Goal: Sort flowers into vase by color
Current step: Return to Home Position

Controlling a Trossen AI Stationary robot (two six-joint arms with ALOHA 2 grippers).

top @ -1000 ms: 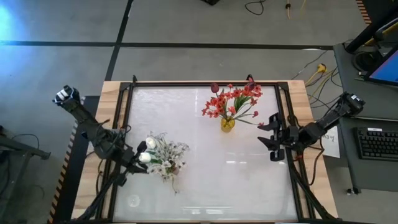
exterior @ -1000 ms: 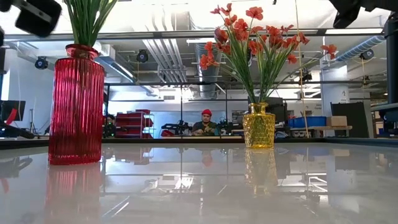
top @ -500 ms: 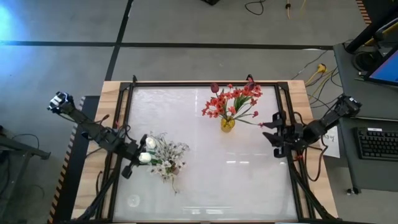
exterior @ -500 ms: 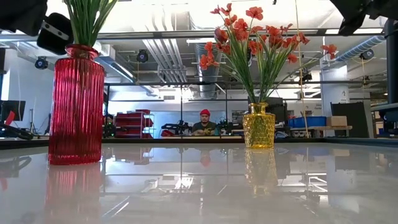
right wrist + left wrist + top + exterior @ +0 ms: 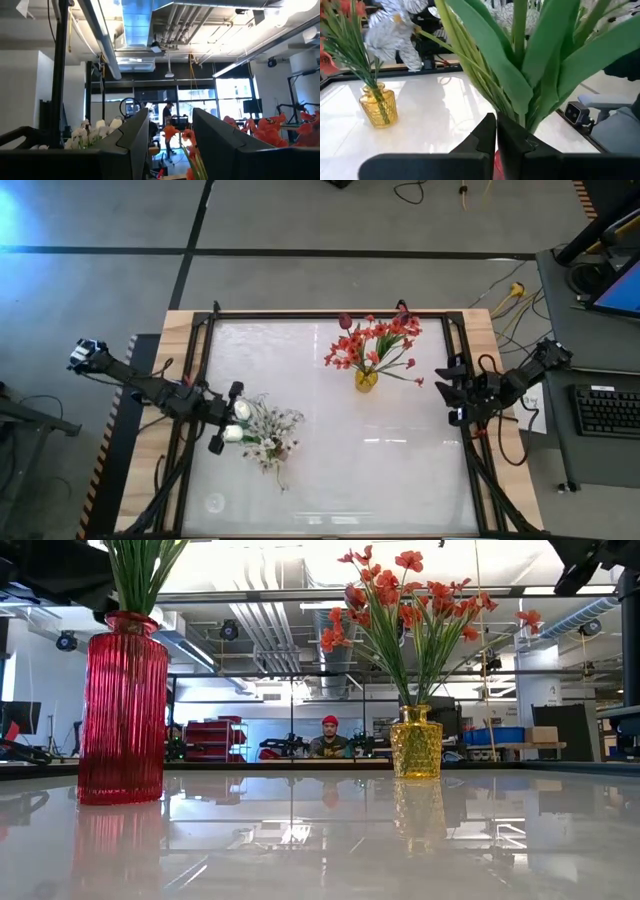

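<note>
The white flowers (image 5: 262, 430) stood upright in the red vase (image 5: 122, 710), just ahead of the left end effector (image 5: 222, 420), whose fingers were pressed together on nothing (leaves crowded its wrist view). By my judgement, drawing straight back toward the left edge of the tabletop (image 5: 350, 470) would clear the stems. The orange flowers (image 5: 375, 345) stood in the yellow vase (image 5: 416, 743). The right end effector (image 5: 452, 390) hung apart from them at the right edge, fingers spread and empty, its arm reaching in from the right.
</note>
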